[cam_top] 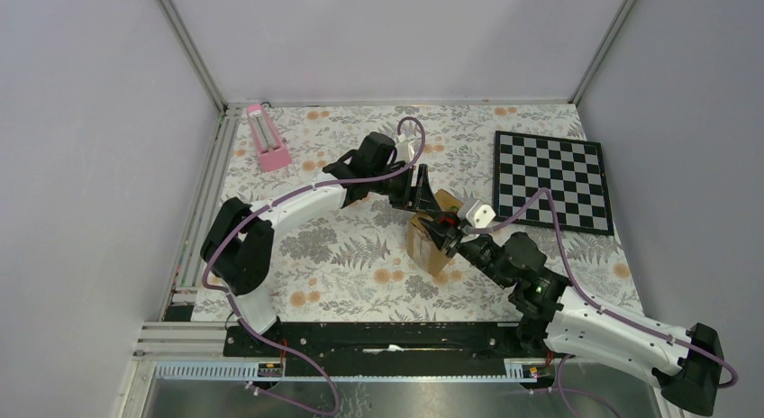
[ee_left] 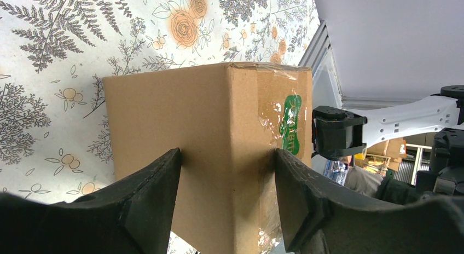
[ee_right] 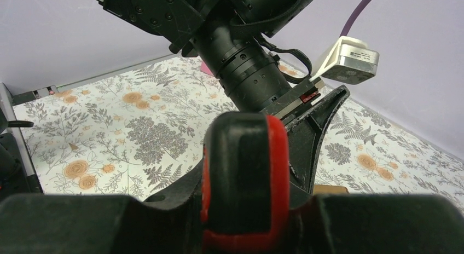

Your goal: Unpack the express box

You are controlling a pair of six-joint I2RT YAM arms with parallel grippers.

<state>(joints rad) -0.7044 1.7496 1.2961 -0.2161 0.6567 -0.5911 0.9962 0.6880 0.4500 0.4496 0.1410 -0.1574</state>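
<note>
The express box (cam_top: pixel 422 247) stands mid bench (cam_top: pixel 342 256), the left claw (ee_left: pixel 227 155) clamped across one corner from ten o'clock. The right claw (cam_top: pixel 444 231) meets it from four o'clock; it is open only narrowly.

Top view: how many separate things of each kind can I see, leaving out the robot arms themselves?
Cardboard box: 1
Chessboard: 1
Pink metronome-like object: 1
Black-and-red object, held in the right hand: 1
Total: 4
</note>
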